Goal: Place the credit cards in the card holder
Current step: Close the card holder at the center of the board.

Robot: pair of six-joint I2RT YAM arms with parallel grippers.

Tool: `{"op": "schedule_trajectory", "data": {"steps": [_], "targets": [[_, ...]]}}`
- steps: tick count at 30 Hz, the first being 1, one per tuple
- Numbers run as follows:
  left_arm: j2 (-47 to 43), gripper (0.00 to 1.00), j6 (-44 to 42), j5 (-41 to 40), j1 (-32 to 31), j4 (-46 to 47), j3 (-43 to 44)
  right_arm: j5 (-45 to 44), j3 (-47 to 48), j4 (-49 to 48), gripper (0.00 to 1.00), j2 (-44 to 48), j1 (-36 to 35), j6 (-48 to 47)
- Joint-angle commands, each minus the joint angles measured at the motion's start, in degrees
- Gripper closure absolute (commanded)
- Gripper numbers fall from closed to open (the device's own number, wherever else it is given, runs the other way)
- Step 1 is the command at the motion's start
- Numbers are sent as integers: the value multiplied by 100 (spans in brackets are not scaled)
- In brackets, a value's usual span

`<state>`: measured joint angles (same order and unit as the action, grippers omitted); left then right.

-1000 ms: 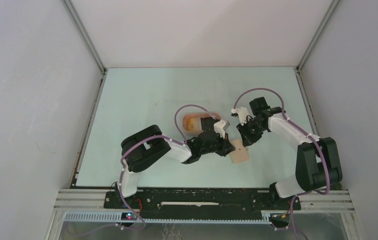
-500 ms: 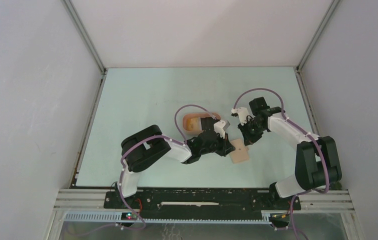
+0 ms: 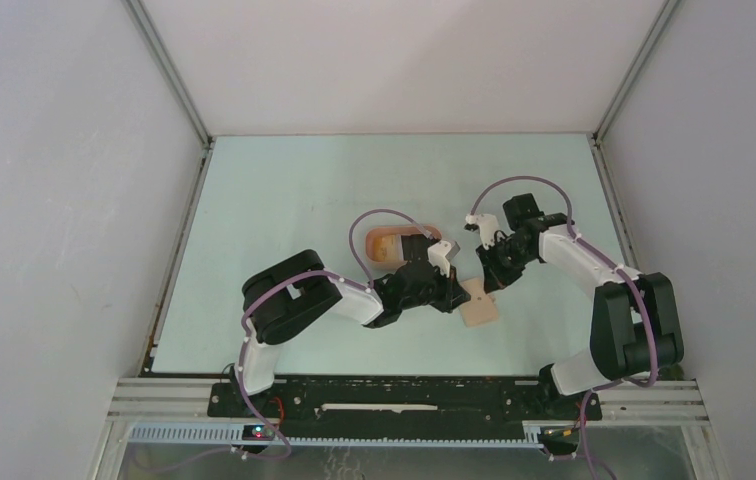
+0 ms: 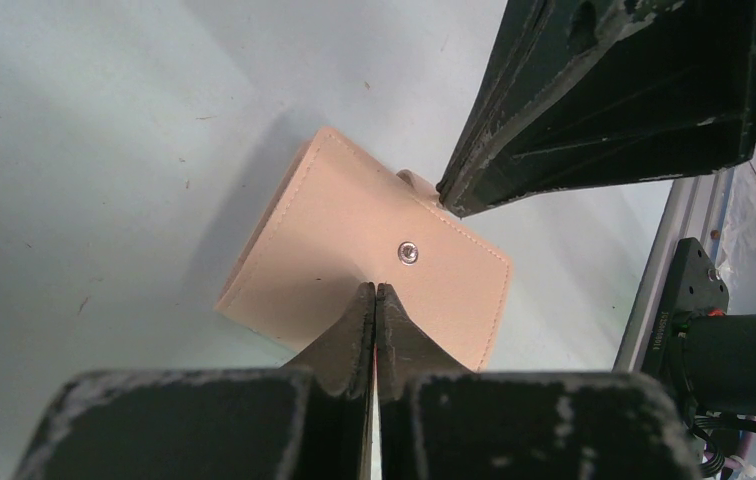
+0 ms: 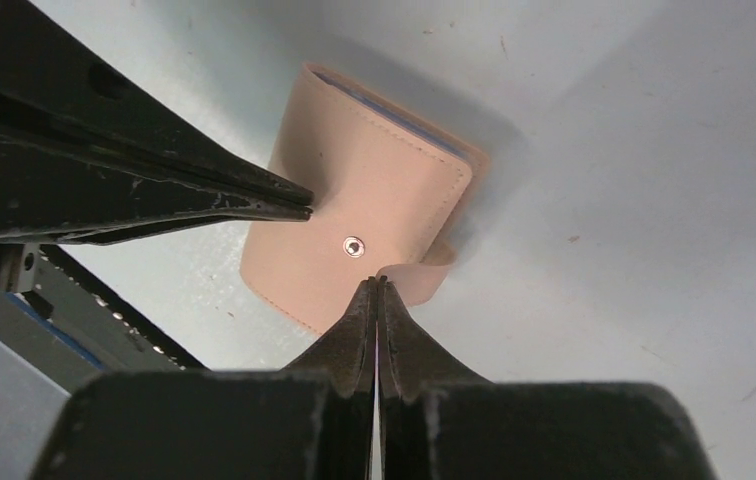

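Right gripper (image 5: pixel 375 285): had just closed, fingers together at the snap tab (image 5: pixel 416 282) (pinched or not, unclear).
Left gripper (image 4: pixel 375 290): fingers together, tip pressing the card holder (image 4: pixel 354 250).
Card holder: lay folded on the table (image 3: pixel 304 200) between both tips; opening looked next.

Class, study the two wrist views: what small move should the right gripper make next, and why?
Probably pull the tab up and away: the right gripper is shut at the tab, the card holder lies closed, and the left gripper, shut, rests on it.

L fingers (image 4: pixel 350 338) + R fingers (image 5: pixel 358 330) crowding card holder (image 4: pixel 344 230), tray (image 3: pixel 385 243) behind; far table (image 3: pixel 354 170) free.
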<state>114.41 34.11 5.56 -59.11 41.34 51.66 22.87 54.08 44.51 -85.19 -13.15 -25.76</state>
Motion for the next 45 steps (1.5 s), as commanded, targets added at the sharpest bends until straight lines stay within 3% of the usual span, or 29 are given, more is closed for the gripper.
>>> {"op": "schedule_trajectory", "data": {"steps": [1,14,45], "targets": [[-33,98,-89,-171,31,-276,-3,484,128,58,100,0,15,149],[-17,99,-95,-137,31,-276,15,590,161,46,100,-493,-116,235],[17,99,-102,-90,31,-276,64,633,156,-190,100,-383,-172,368]]}}
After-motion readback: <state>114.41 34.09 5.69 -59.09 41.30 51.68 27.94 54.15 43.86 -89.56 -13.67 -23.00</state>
